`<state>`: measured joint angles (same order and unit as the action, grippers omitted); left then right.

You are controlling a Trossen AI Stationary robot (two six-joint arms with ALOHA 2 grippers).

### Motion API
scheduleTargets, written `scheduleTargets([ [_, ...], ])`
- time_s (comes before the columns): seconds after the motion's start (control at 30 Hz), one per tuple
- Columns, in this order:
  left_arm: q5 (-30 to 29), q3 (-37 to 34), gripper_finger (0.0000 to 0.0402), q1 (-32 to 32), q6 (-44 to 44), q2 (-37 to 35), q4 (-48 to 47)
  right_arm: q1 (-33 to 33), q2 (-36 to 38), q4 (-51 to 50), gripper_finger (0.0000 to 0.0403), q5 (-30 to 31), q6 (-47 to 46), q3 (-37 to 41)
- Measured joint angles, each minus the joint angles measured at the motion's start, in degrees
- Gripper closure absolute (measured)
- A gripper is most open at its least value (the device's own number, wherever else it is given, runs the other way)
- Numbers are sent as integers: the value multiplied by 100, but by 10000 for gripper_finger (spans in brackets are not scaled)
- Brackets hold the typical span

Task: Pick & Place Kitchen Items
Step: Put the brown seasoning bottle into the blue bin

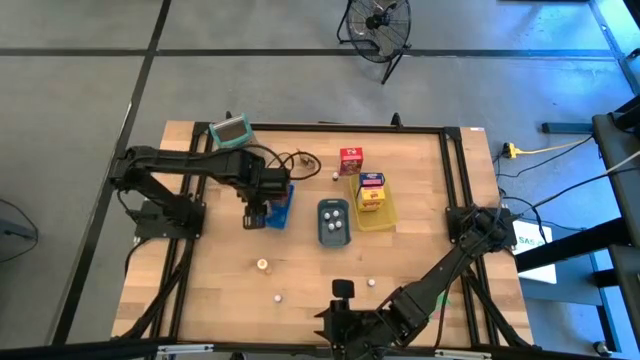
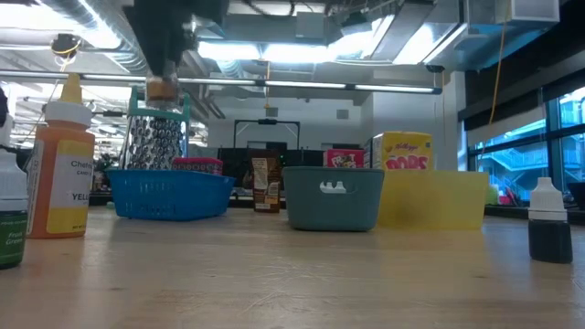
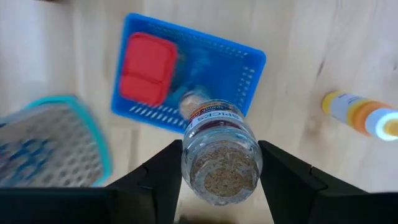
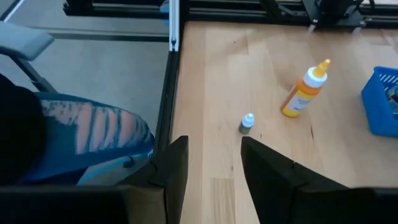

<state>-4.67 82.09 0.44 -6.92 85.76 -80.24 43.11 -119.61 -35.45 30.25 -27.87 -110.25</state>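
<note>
Left gripper (image 3: 219, 163) holds a spice jar (image 3: 219, 155) above the blue tray (image 3: 249, 62), left of centre in the high view. Released off-centre, the jar might strike the rim and roll away. Right gripper (image 4: 214, 162), bottom centre, is half-open and empty.

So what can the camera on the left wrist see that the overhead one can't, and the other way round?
Only the left wrist view shows the spice jar clamped in the left gripper, and the red container lying in the blue tray. Only the high view shows the grey-blue tray, the yellow tray, the red carton and the right gripper. Both show the blue tray and the grater.
</note>
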Motion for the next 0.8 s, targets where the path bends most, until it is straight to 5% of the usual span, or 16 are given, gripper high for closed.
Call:
scheduleTargets([
  [0.33, 115, -929, 220, 175, 770, 7, 903, -21, 2, -31, 251, 16, 125, 191],
  [0.8, 406, -1037, 220, 283, 1133, 7, 1620, -58, 4, 14, 251, 16, 235, 192],
])
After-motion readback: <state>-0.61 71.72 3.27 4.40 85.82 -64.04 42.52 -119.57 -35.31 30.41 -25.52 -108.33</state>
